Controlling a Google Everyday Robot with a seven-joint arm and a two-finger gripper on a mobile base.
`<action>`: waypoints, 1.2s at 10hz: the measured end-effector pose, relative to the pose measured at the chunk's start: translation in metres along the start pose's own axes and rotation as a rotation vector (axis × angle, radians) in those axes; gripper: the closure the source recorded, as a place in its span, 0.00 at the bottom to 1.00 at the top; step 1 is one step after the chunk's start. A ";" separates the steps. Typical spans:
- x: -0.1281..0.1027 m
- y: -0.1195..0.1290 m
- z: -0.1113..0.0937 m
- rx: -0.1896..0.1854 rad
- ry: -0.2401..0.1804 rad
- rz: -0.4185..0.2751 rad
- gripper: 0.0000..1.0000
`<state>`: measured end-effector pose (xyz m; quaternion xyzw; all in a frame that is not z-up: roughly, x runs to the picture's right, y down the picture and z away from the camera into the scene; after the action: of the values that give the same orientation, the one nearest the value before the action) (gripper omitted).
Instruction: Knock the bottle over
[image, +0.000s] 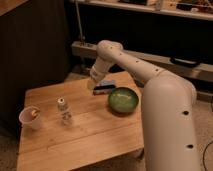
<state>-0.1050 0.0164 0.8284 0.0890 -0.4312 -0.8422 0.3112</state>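
The bottle (63, 111) is small and clear with a white cap and pale label. It stands upright on the left half of the wooden table (85, 140). My gripper (92, 82) hangs above the table's far middle, to the right of and behind the bottle, well apart from it. The white arm (135, 62) reaches in from the right.
A white paper cup (30, 118) stands at the table's left edge, close to the bottle. A green bowl (123, 99) sits on the right side. A dark flat object (104, 88) lies behind the bowl, beside the gripper. A dark cabinet stands behind left.
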 end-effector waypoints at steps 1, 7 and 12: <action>0.000 -0.010 0.017 0.004 0.001 -0.024 1.00; -0.009 -0.025 0.036 -0.001 0.198 -0.152 1.00; -0.012 -0.023 0.035 0.002 0.207 -0.157 1.00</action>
<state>-0.1199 0.0572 0.8307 0.2094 -0.3893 -0.8498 0.2872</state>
